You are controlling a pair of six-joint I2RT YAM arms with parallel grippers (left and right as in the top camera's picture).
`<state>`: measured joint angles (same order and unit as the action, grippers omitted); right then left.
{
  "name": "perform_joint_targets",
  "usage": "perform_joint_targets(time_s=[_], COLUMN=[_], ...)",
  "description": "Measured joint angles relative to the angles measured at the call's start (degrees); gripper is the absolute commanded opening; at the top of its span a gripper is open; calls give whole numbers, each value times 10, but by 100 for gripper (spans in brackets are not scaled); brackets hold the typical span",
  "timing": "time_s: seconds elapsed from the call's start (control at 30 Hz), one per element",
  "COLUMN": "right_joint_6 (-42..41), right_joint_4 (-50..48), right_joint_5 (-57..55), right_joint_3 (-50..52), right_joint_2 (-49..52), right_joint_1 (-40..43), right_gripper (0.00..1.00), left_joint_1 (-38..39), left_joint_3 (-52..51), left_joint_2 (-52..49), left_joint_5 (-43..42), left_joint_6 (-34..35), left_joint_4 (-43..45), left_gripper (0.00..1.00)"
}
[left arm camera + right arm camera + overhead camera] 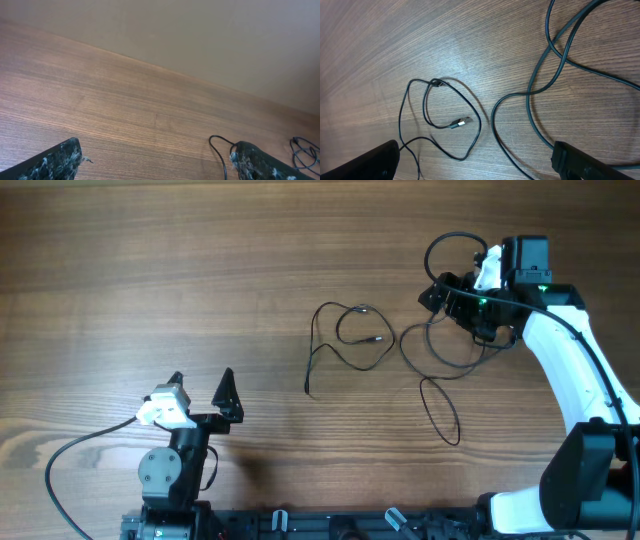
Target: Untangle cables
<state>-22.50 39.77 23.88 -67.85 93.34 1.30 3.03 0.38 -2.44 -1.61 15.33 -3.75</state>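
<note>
cables [345, 340] lie looped on the table [150, 260], left fingers [228, 392] spread empty well left of them, right fingers [585, 165] spread empty at their right edge.

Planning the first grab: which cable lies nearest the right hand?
The thicker cable on the right: its loops run under the right hand. The thinner cable curls farther left, apart from it.

Jaws wide apart at lower left and lower right, above wooden surface [125, 100]. Thin black cables [218, 151] curling at lower right, beside right-hand jaw.
</note>
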Motion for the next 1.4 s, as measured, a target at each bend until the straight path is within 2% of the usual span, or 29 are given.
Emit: perform_joint_targets(time_s=[0.33, 0.47, 0.53, 0.63, 0.8, 1.0, 1.17, 1.3, 1.4], right_joint_6=[0, 0, 0, 0, 1, 50, 78, 142, 203], right_joint_4=[0, 0, -1, 0, 4, -9, -136, -388, -494], right_joint_5=[0, -6, -11, -30, -69, -81, -86, -69, -57], right_joint_3=[0, 2, 2, 2, 2, 35, 147, 285, 351], right_joint_2=[-3, -68, -209, -344, -517, -653, -802, -899, -921], right_joint_1=[0, 0, -1, -1, -2, -2, -3, -18, -40], right_gripper=[100, 100, 100, 100, 100, 100, 100, 100, 100], left_joint_1=[0, 0, 0, 0, 0, 0, 0, 0, 0], left_joint_3=[0, 0, 0, 0, 0, 0, 0, 0, 0], left_joint_2=[0, 0, -2, -3, -3, -3, -4, -3, -3], left_joint_5=[0, 0, 0, 0, 0, 0, 0, 0, 0], left_joint_6=[0, 0, 0, 0, 0, 0, 0, 0, 0], left_joint_4=[0, 0, 0, 0, 0, 0, 0, -1, -1], left_gripper=[100, 100, 100, 100, 100, 100, 100, 100, 100])
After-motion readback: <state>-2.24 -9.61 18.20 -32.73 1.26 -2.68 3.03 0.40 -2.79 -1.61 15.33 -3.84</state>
